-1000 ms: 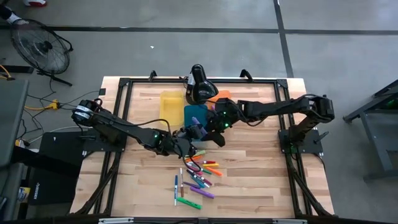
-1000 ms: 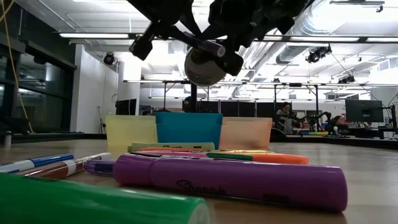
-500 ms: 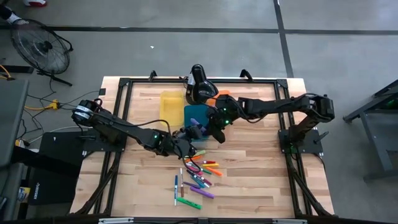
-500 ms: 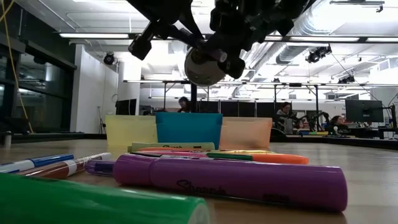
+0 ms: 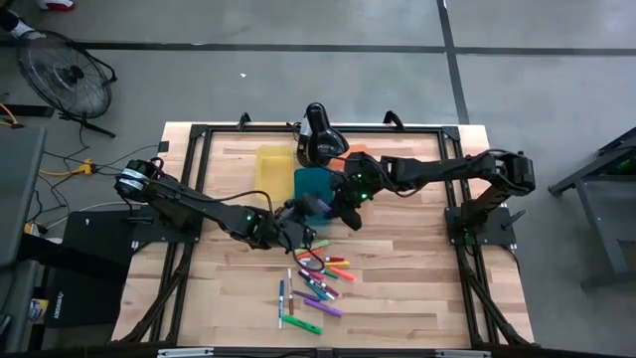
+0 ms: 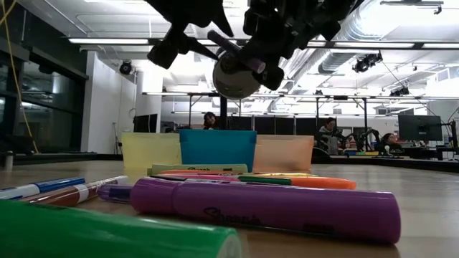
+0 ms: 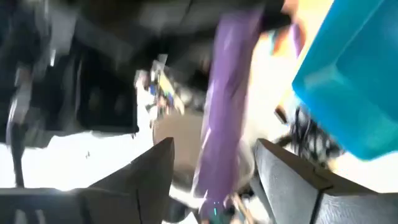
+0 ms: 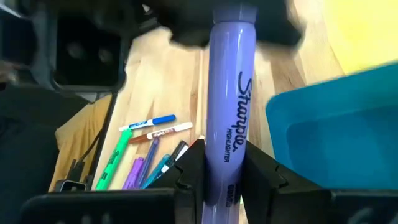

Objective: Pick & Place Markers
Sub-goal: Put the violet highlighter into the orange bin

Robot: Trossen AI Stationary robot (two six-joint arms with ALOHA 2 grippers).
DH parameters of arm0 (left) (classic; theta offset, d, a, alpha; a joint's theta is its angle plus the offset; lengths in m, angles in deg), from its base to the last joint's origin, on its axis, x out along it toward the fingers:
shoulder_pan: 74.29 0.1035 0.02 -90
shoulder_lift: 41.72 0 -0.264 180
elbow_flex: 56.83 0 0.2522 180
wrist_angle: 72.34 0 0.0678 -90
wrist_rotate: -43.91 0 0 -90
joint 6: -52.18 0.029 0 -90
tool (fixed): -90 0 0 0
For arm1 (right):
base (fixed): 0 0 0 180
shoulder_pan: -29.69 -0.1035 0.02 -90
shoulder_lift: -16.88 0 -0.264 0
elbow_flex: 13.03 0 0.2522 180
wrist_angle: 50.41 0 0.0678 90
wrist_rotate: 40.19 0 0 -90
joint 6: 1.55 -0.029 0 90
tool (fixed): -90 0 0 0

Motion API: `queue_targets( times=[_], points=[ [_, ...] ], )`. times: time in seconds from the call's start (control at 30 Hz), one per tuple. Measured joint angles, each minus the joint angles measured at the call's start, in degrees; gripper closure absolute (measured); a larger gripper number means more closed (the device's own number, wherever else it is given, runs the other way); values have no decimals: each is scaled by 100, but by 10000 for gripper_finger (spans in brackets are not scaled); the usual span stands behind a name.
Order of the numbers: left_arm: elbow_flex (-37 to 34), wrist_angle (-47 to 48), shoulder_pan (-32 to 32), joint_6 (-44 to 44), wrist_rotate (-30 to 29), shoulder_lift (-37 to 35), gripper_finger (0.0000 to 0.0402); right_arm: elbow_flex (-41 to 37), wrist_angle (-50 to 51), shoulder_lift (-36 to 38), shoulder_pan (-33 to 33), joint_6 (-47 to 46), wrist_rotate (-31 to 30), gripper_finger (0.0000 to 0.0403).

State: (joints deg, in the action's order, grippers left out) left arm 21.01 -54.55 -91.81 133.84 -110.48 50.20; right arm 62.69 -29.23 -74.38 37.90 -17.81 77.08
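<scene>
Purple highlighter (image 8: 229, 112): held above the tabletop (image 5: 417, 288), just beside the teal bin (image 8: 336, 134)
Right tool (image 8: 225, 167): clamped on the highlighter's barrel
Left tool (image 7: 214, 165): fingers spread wide around the highlighter
Other markers (image 5: 318, 283): scattered on the tabletop

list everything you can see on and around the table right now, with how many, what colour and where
Purple highlighter: one, purple, held in the air beside the teal bin.
Loose markers: a scattered pile, too small to count exactly; purple, green, orange, red, pink, blue; on the table's near middle.
Yellow bin: one, far middle of the table.
Teal bin: one, next to the yellow bin.
Orange bin: one, on the teal bin's other side.
Table: one, light wood.
Fan: one, black, on the floor.
Left gripper: open, beside the highlighter.
Right gripper: shut on the purple highlighter.
</scene>
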Motion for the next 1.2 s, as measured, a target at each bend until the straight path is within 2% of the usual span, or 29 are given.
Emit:
queue_targets(
  times=[0.13, 0.3, 0.53, 0.73, 1.0, 1.2],
  points=[
    [0, 19, 0, -467, -746, 0, 179, 0, 309, 0, 4, -124, -164, 340],
    [-2, 415, 2, -1171, -1359, 0, 178, 2, 1142, 0, 54, -166, -599, 340],
    [-9, 2438, -4, -3439, -1458, -279, 178, 2, 2314, 51, 219, -292, -1491, 340],
    [-11, 4077, -11, -5647, -1446, -463, 177, 2, 3065, 328, 745, -351, -2011, 340],
    [-2, 5527, -11, -7863, -1409, -461, 177, 2, 3061, 430, 1646, -938, -2015, 340],
    [-2, 5926, -11, -8632, -1463, -460, 177, 2, 2709, 385, 2046, -1552, -1516, 340]
  ],
)
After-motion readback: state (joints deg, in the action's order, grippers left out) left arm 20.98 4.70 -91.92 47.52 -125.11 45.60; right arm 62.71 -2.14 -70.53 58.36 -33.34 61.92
